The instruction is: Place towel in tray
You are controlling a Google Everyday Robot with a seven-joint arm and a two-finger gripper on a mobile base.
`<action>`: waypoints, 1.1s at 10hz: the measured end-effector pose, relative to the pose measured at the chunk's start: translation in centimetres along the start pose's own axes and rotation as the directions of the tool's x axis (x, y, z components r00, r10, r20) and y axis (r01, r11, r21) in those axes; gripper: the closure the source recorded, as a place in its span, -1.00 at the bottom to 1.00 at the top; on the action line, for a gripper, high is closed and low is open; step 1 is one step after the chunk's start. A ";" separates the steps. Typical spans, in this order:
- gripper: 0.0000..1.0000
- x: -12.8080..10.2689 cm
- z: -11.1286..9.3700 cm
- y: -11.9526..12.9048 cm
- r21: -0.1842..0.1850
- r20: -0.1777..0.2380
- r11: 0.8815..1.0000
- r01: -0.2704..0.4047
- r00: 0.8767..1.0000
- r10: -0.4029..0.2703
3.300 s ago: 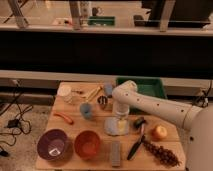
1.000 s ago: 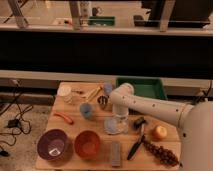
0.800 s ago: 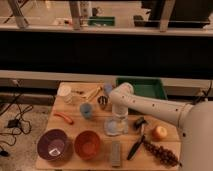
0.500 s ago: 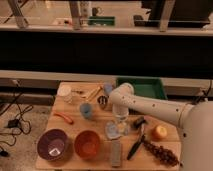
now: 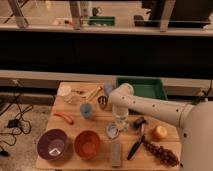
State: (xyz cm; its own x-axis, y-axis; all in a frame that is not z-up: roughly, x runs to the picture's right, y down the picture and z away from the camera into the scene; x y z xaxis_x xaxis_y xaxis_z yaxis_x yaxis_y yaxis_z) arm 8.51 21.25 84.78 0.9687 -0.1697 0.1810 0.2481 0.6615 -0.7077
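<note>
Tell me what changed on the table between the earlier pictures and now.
The gripper lowered slightly onto the towel and closed, apparently pinching its edge. The towel still lies on the table, not yet lifted. The tray, purple bowl and orange bowl stayed where they were.

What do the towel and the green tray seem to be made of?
The towel: probably soft cloth, matte pale grey-blue, bunched up in a small heap, under the shut tool. The tray behind them: probably plastic, dark green, smooth, low raised rim.
</note>
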 end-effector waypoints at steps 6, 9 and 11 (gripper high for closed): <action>1.00 -2.7 -3.5 1.1 0.115 0.022 0.989 0.094 0.995 -0.097; 1.00 -3.7 -5.7 1.7 0.169 0.025 0.978 0.121 0.992 -0.127; 1.00 -4.1 -7.4 1.9 0.202 0.034 0.971 0.128 0.990 -0.138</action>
State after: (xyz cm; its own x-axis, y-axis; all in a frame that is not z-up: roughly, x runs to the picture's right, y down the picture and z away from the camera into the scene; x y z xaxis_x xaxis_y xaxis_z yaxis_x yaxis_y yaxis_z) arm 5.04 17.83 77.65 0.9248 -0.2341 0.3000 0.3651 0.7683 -0.5257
